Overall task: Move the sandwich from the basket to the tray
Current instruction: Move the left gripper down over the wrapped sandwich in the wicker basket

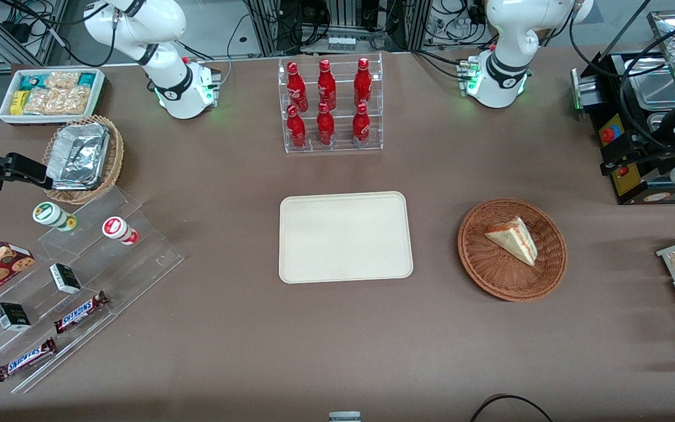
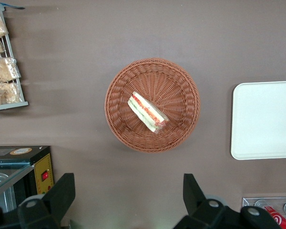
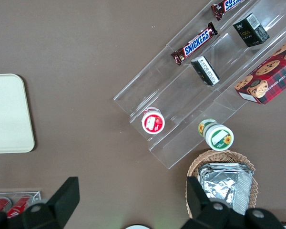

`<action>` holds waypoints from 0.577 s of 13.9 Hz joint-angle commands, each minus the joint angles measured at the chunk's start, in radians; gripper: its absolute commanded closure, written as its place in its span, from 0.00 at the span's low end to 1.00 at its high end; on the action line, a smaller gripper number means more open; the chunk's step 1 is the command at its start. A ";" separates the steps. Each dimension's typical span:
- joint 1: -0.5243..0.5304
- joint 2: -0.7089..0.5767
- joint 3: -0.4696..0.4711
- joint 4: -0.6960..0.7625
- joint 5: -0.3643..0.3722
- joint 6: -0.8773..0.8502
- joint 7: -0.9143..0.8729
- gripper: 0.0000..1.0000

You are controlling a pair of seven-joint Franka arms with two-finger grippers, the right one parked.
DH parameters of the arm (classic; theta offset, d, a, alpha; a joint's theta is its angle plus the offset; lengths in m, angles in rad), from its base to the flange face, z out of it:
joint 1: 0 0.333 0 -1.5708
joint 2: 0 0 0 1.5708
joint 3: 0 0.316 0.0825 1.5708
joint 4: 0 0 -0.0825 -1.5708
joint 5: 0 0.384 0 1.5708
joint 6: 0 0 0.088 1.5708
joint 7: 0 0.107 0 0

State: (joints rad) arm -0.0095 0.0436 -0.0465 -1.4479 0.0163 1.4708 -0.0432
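My claw point(image 2: 128, 200) hangs wide open and empty above the basket point(image 2: 181, 90); the sandwich point(image 2: 148, 112) lies diagonally, so misaligned fingers could squash its bread.

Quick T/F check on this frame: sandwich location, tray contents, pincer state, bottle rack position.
1. The sandwich lies in the basket. True.
2. The tray already holds the sandwich. False: nothing lies on the tray; the sandwich is in the basket.
3. The pincer is shut on the sandwich. False: it is open, high above the table, and touches nothing.
4. The bottle rack stands farther from the front camera than the tray. True.
5. The basket touches the tray. False: bare tablecloth shows between them.
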 commanded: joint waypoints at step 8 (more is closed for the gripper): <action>0.003 -0.031 -0.018 -0.225 0.007 0.165 -0.116 0.00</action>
State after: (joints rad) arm -0.0096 0.0426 -0.0517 -1.5460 0.0164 1.5248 -0.0826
